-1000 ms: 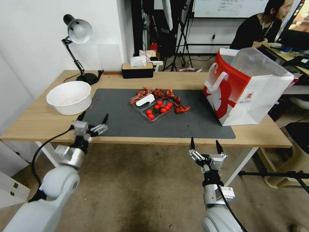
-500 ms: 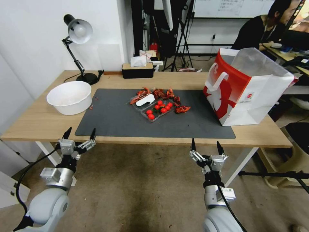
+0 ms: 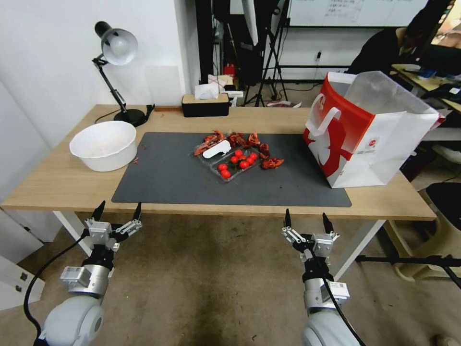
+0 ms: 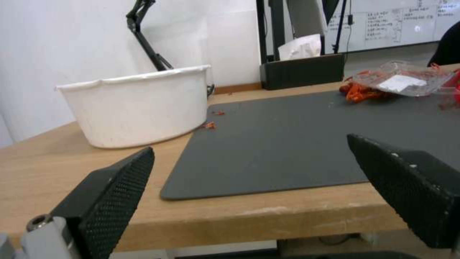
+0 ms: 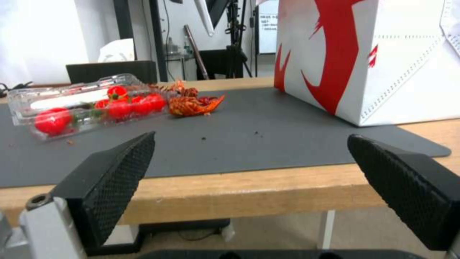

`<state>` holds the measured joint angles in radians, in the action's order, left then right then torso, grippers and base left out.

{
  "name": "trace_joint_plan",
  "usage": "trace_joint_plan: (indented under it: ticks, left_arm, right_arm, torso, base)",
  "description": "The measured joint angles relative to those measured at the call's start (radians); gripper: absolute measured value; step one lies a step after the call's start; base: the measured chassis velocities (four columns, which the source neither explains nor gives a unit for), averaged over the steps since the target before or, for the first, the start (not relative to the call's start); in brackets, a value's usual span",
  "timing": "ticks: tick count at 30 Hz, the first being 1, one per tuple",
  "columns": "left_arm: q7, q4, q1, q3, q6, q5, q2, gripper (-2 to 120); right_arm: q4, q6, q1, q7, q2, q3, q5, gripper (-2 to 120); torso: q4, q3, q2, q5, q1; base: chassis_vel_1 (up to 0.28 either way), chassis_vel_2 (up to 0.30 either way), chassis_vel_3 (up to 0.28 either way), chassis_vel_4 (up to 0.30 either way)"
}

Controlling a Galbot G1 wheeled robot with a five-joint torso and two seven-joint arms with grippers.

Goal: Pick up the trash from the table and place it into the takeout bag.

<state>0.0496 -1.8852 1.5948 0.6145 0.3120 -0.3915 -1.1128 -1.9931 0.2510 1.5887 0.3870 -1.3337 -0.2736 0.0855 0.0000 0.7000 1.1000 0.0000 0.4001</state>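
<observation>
On the dark grey mat [image 3: 173,180] of the table [image 3: 53,185] lies the trash. It includes a clear plastic box [image 3: 234,163] [image 5: 81,106] of small red tomatoes, with red crayfish shells [image 3: 272,163] [image 5: 192,104] scattered around it. A white bowl [image 3: 104,144] [image 4: 139,104] stands at the mat's left edge. The takeout bag [image 3: 365,137] [image 5: 383,54] is upright and open at the mat's right end. My left gripper [image 3: 120,206] hangs open in front of the table's front edge, left of centre. My right gripper [image 3: 306,215] is open too, in front of the front edge toward the right.
A desk lamp [image 3: 115,48] and a black tissue box [image 3: 205,105] stand along the table's far edge. A white table leg [image 3: 357,242] slants down just right of my right gripper. A chair [image 3: 446,202] sits past the table's right end.
My left arm has drawn back from beside the bowl to just in front of the front edge, its gripper still open. The right arm has barely moved.
</observation>
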Motion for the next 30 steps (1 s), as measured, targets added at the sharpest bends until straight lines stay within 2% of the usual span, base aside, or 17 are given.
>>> trace_joint_plan:
  ticks: [30]
  left_arm:
    - [-0.001, 0.005, -0.003, -0.004, 0.004, 0.002, 0.001, 100]
  right_arm:
    - [0.002, 0.001, 0.002, -0.002, 0.001, -0.001, -0.003, 100]
  torso:
    - [0.0, 0.0, 0.0, 0.0, 0.0]
  base:
    - [0.0, 0.0, 0.0, 0.0]
